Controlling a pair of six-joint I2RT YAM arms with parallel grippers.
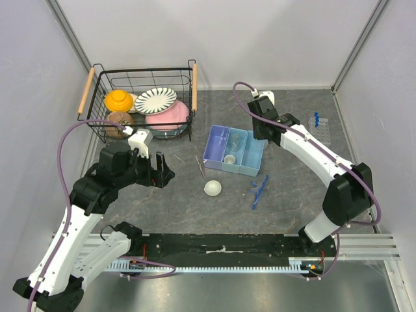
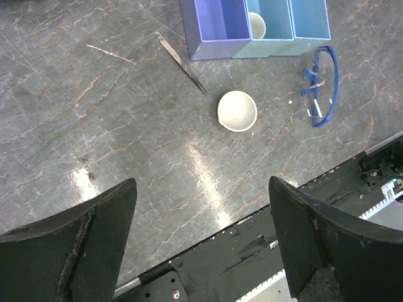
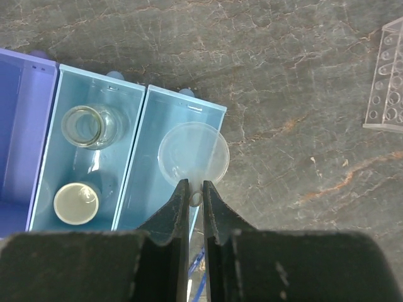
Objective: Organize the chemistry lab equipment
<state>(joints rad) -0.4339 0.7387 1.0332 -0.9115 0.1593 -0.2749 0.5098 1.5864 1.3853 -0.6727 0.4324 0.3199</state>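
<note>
Right wrist view: the right tool [image 3: 195, 192] is clenched on the stem of a clear funnel, holding it over the right-hand, light-blue compartment of the blue sorting tray [image 3: 189, 97]. The middle compartment already holds a glass jar [image 3: 85, 124] and the tiny white cup [image 3: 75, 202]; the purple compartment on the left looks bare.

The step in hand appears to be setting this funnel into the tray. The funnel looks about as wide as its compartment, and its far-right edge seems to sit over the tray wall. To do it well, I would shift it a touch toward the middle divider, or tip it on edge, so it clears both walls. Then lower it until it rests before letting go, since a thin clear stem can slip from a pinch.

The left tool [image 2: 201, 189] is released, fingers spread wide, hovering above the counter [image 2: 75, 126]. On the counter near the tray lie the white dome-shaped dish [image 2: 237, 111], the thin metal tweezers [image 2: 181, 63] and blue-framed safety glasses [image 2: 321, 85]. The clear plastic tube rack [image 1: 323, 127] stands well apart to the right.
</note>
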